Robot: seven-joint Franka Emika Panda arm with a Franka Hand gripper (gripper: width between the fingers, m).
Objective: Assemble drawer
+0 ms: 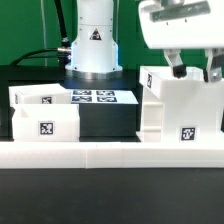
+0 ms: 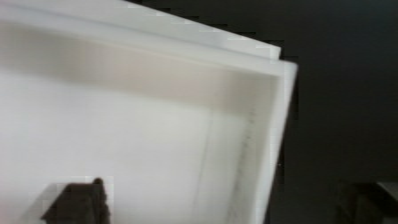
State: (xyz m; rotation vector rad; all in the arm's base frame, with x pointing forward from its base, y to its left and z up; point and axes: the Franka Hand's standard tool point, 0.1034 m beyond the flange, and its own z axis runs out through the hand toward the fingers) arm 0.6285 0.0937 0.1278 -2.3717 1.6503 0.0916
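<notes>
- Progress: early. By my read nothing is mated yet. Both trays sit outside the housing, so both insertions are left.
- 9 o'clock in the exterior view: front tray (image 1: 45, 122) stands upright on the table, tag facing the camera. The rear tray (image 1: 30, 97) is just behind it at its 12 o'clock. Can't tell if they touch.
- Centre of the frame: marker board (image 1: 95, 98) lies flat, between the trays and the housing.
- 6 o'clock: long white rail (image 1: 110, 152) runs across the front, nearer the camera than everything else.
- 3 o'clock: housing (image 1: 185, 112) is upright with a tag low on its near face. It stands apart from both trays, with the marker board in the gap.
- 1–2 o'clock: gripper (image 1: 195, 68) sits at the housing's 12 o'clock, directly over it. Its jaws are spread wide, nothing pinched. The tips are down at about the housing's top edge.
- Wrist view: one dark fingertip (image 2: 75, 203) lies over the white housing surface, the other over the dark outside, with the wall edge between them. So the jaws appear to straddle that wall. No contact is visible, though the picture is blurred.
- Judgement: this looks set up to grip the housing wall.
</notes>
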